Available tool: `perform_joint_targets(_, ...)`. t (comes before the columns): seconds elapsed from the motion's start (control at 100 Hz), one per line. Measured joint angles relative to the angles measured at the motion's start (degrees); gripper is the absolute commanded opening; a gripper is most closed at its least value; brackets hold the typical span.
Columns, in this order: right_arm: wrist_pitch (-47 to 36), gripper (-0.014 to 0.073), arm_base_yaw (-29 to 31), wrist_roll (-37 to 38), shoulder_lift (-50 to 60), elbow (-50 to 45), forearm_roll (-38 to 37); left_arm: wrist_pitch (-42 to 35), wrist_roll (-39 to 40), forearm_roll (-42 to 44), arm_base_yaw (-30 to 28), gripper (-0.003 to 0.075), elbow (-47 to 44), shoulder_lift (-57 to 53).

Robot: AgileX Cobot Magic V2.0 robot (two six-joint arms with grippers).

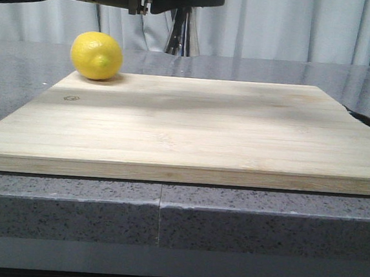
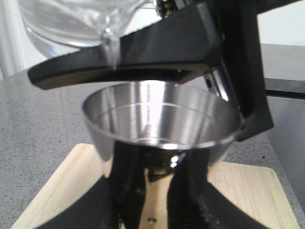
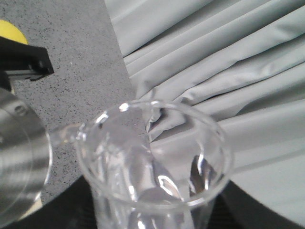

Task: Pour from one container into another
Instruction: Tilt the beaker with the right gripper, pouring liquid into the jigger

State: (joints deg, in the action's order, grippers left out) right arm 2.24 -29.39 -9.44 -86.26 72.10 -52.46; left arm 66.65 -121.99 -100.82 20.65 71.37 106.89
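Glass beaker [image 3: 152, 167], right jaws clamped, tips over steel jigger [image 2: 162, 119] in left jaws; markings unreadable.

Front view: right gripper out of frame, left gripper cut off at the top edge. Jigger [image 2: 162, 121] lower cone hidden behind left gripper fingers [image 2: 126, 191]; blurred. Beaker [image 3: 152, 167] base cut off, markings unreadable; jigger's rim only partly in frame beside it.
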Motion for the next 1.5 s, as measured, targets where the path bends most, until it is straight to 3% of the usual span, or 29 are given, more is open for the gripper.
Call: perform_joint_targets(1.5,-2.8,0.0294,0.0,-0.12,0.0,0.0,-14.86,0.0,0.0,0.0,0.0,0.0205,0.0,0.0)
